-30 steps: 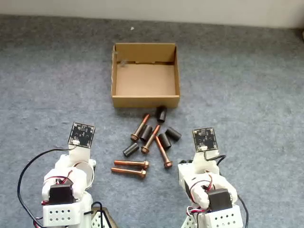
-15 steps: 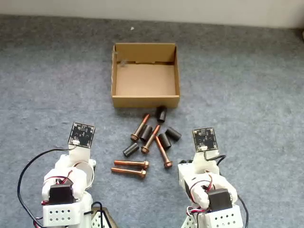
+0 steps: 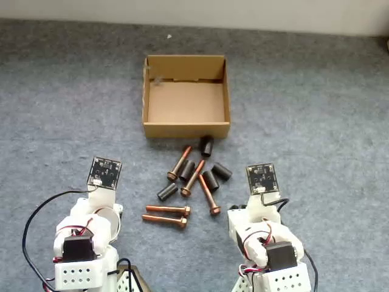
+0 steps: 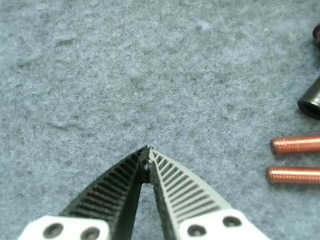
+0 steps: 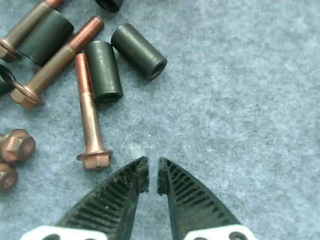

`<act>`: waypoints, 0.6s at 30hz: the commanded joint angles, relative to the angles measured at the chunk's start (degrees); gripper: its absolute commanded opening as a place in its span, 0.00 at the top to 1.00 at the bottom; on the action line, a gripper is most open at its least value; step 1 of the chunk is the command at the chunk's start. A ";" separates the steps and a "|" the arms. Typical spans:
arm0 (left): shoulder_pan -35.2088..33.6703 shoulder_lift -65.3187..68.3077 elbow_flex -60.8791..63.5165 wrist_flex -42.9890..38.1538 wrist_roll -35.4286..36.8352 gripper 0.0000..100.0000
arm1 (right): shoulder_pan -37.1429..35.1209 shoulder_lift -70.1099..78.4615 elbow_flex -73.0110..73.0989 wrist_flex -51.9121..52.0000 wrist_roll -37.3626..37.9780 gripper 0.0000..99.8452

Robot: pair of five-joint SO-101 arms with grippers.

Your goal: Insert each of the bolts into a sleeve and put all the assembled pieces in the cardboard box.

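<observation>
Bolts (image 3: 208, 194), sleeves (image 3: 222, 171) scattered loose on carpet (image 3: 316, 121) near cardboard box (image 3: 185, 129)

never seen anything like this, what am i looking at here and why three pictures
These are two small robot arms, the left arm and the right arm, side by side. The wide picture comes from a fixed camera above. The other two come from a camera on each arm's wrist. On the grey carpet lie five copper-coloured bolts, five black sleeves and an open cardboard box with nothing in it. The left arm's fingers are shut, the right arm's fingers all but shut; neither holds anything.
</observation>
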 commanded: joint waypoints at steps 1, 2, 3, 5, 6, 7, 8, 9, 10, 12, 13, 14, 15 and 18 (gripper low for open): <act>0.57 -0.57 -2.15 -0.18 -0.53 0.99 | 0.40 -0.75 8.22 0.22 0.00 0.96; 0.57 -0.57 -2.51 -0.18 -0.53 0.99 | 0.40 -0.75 8.22 0.22 0.00 0.96; 0.75 -0.57 -2.95 -0.62 -0.62 0.99 | 0.66 -0.75 8.13 0.13 0.00 0.96; 2.07 -0.57 -2.86 -2.37 -0.62 0.99 | 1.89 -0.84 6.29 0.13 0.00 0.96; 2.95 -0.48 -2.59 -2.64 -0.62 0.99 | 3.56 -0.84 4.44 0.13 0.00 0.96; 3.65 -0.48 -2.24 -2.55 -0.62 0.99 | 5.93 -0.84 2.33 0.13 0.00 0.96; 4.00 -0.48 -2.07 -2.55 -0.62 0.99 | 8.84 -0.84 0.66 0.13 0.00 0.96; 4.00 -0.48 -1.71 -2.55 -0.62 0.99 | 12.35 -0.84 -1.01 -0.04 0.00 0.96; 3.91 -0.48 -1.54 -2.55 -0.62 0.99 | 15.96 -0.84 -2.42 -0.40 0.00 0.96; 3.91 -0.48 -1.54 -2.55 -0.62 0.99 | 21.14 -0.84 -4.97 -4.09 0.09 0.96; 3.91 -0.48 -1.27 -2.55 -0.62 0.99 | 22.20 -0.84 -5.58 -7.34 0.26 0.96; 3.91 -0.48 -0.75 -2.64 -0.62 0.99 | 22.64 -0.75 -6.11 -9.98 1.93 0.96; 3.91 -0.48 -0.31 -2.99 -0.62 0.99 | 22.55 -0.48 -6.73 -11.21 6.24 0.96; 3.82 -0.48 -0.22 -2.99 -0.70 0.99 | 20.09 -0.40 -8.04 -11.82 15.12 0.96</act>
